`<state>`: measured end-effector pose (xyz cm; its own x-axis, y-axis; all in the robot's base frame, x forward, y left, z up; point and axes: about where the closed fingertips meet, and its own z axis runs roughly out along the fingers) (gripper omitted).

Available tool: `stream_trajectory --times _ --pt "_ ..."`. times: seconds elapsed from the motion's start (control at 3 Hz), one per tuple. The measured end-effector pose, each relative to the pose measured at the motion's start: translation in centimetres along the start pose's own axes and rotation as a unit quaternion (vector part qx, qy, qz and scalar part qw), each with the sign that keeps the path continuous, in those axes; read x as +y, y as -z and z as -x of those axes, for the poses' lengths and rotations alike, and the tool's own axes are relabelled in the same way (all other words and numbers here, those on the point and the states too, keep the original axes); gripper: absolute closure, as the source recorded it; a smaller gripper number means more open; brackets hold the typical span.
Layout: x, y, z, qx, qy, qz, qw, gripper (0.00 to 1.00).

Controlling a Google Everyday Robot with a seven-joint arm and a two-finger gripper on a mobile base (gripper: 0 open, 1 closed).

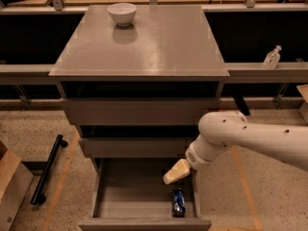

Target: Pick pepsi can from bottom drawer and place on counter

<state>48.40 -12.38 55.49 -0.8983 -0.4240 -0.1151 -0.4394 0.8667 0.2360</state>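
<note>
The pepsi can (178,201), dark blue with silver ends, lies on its side in the right front corner of the open bottom drawer (125,196). My gripper (174,173), cream-coloured at the end of the white arm, hangs over the drawer's right side, a little above and just behind the can, not touching it. The counter (159,42) is the glossy grey-brown slab on top of the cabinet.
A white bowl (121,13) stands at the counter's back left. A clear pump bottle (271,57) sits on the ledge at right. A black bar (47,175) lies on the floor at left, beside a cardboard box (8,189). Two upper drawers stand slightly open.
</note>
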Motion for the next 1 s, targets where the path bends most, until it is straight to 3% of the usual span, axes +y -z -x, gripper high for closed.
stream_trajectory --times 0.33,1.0 --pt "-0.1 -4.4 1.6 -0.011 -0.017 0.038 0.9991 0.00" --pt "-1.5 -13.2 3.3 -0.004 -0.062 0.056 0.9965 0.00"
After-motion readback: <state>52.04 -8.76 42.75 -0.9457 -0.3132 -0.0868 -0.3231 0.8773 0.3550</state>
